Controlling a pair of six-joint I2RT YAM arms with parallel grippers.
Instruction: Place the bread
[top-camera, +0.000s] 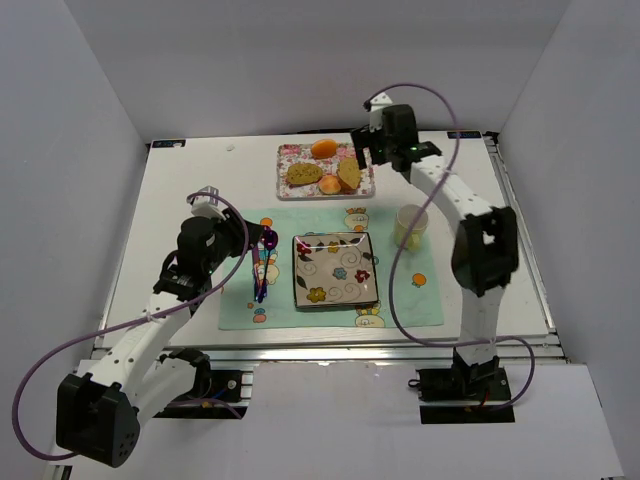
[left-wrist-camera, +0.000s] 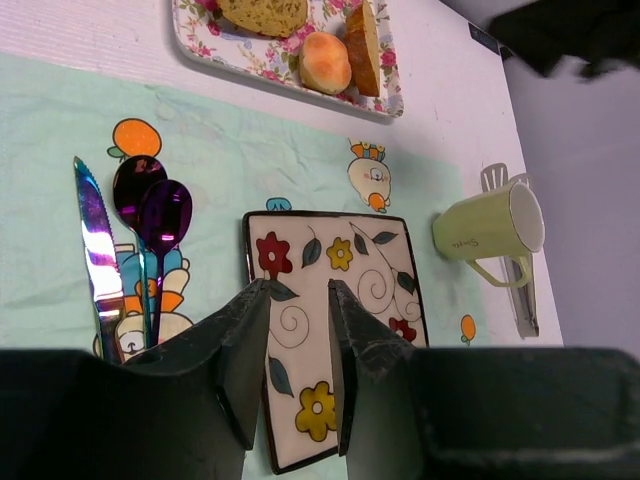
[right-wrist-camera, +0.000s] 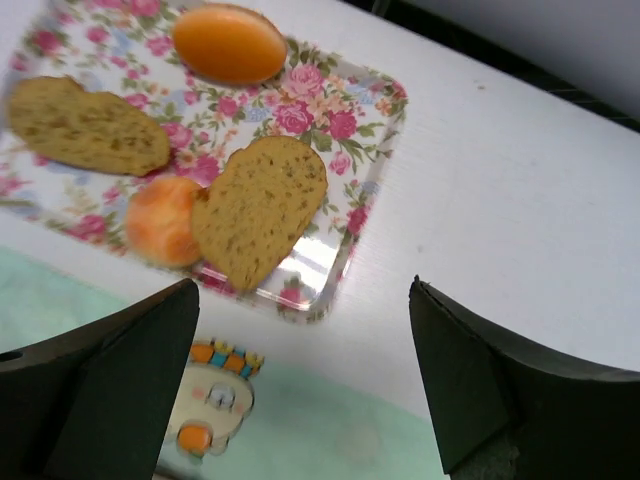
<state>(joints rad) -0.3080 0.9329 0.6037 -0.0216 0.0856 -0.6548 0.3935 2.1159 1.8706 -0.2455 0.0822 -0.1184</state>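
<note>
Both bread pieces lie on a floral tray (top-camera: 290, 152) at the back of the table. The oval speckled loaf (top-camera: 303, 173) is on its left part and the tan wedge slice (top-camera: 349, 174) on its right part. In the right wrist view the wedge slice (right-wrist-camera: 260, 205) lies just ahead of the jaws and the loaf (right-wrist-camera: 88, 127) is at the upper left. My right gripper (top-camera: 363, 157) hovers over the tray's right edge, wide open and empty (right-wrist-camera: 303, 290). My left gripper (top-camera: 262, 240) is open a little and empty, above the knife and spoons.
On the tray an orange fruit (top-camera: 323, 148) and a small peach-coloured fruit (top-camera: 329, 185) lie beside the bread. A square flowered plate (top-camera: 334, 292) sits on a green placemat (top-camera: 420, 300), with a knife and spoons (top-camera: 261, 270) to its left and a pale green mug (top-camera: 410, 226) to its right.
</note>
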